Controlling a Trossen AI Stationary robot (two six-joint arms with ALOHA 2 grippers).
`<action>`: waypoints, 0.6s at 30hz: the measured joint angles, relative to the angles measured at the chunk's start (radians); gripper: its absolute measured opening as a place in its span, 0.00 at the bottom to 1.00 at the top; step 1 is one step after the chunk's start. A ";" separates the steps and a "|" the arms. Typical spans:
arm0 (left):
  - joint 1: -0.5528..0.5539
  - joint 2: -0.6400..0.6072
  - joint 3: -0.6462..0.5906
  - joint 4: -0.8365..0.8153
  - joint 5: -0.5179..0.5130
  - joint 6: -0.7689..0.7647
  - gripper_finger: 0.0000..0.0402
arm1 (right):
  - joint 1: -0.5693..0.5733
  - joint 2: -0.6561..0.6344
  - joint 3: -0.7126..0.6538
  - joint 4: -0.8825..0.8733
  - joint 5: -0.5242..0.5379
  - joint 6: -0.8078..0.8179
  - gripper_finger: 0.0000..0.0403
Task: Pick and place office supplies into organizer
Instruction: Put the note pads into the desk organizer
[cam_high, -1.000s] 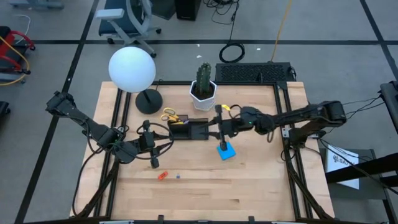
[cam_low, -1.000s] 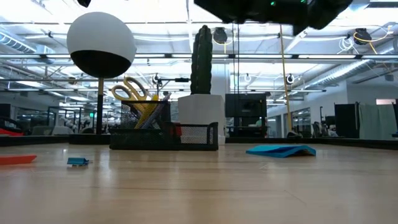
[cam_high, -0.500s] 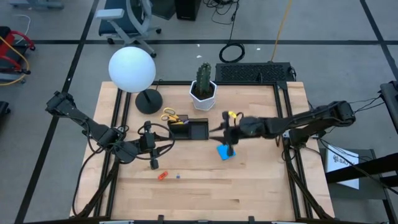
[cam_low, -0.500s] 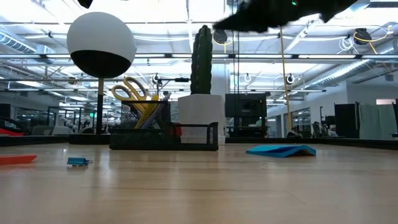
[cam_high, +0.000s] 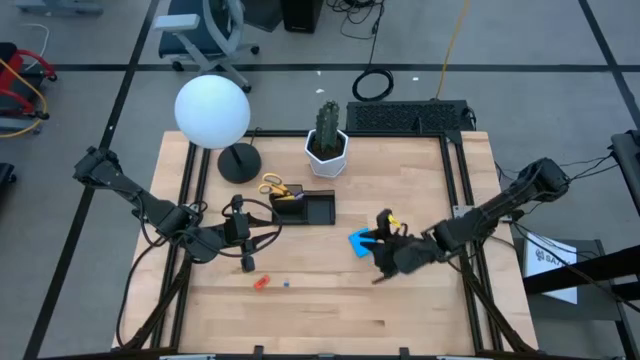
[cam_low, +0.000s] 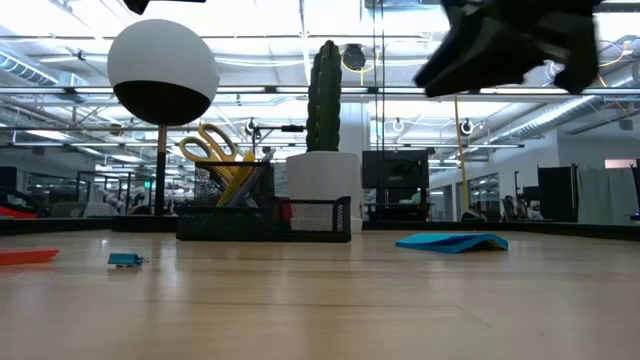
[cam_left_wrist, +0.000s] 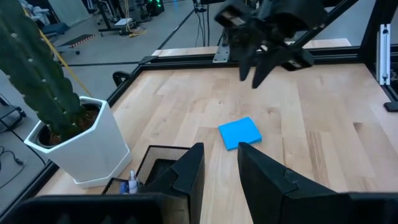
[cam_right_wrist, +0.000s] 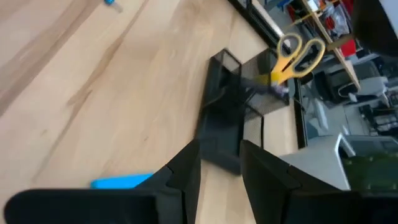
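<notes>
The black mesh organizer (cam_high: 305, 208) stands mid-table with the yellow-handled scissors (cam_high: 272, 187) upright in its left end, handles up. The blue sticky-note pad (cam_high: 360, 241) lies flat to its right. A red-orange piece (cam_high: 261, 282) and a tiny blue piece (cam_high: 286, 283) lie toward the near edge. My right gripper (cam_high: 380, 258) hovers just near-right of the pad, open and empty, well above the table (cam_left_wrist: 255, 65). My left gripper (cam_high: 250, 228) waits left of the organizer, open, with nothing between its fingers (cam_left_wrist: 217, 171).
A white globe lamp (cam_high: 212, 110) on a round black base (cam_high: 240, 160) and a cactus in a white hexagonal pot (cam_high: 327, 145) stand behind the organizer. A black grille (cam_high: 408, 117) lies on the floor beyond the far edge. Bare wood spreads along the near side.
My right gripper has swung from beside the organizer's right end toward the table's near and right edges, passing over the blue pad. It has sunk a good way and turned about. The pad, the organizer and my left arm have kept still.
</notes>
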 joint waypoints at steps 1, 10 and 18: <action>0.000 0.000 0.000 0.000 0.000 0.000 0.26 | 0.021 0.004 0.000 -0.023 0.022 0.026 0.26; 0.000 0.000 0.000 0.000 0.000 -0.007 0.26 | 0.104 0.168 0.000 -0.195 0.048 0.265 0.26; 0.000 0.000 0.000 0.000 0.000 -0.018 0.26 | 0.110 0.283 0.000 -0.214 0.017 0.355 0.26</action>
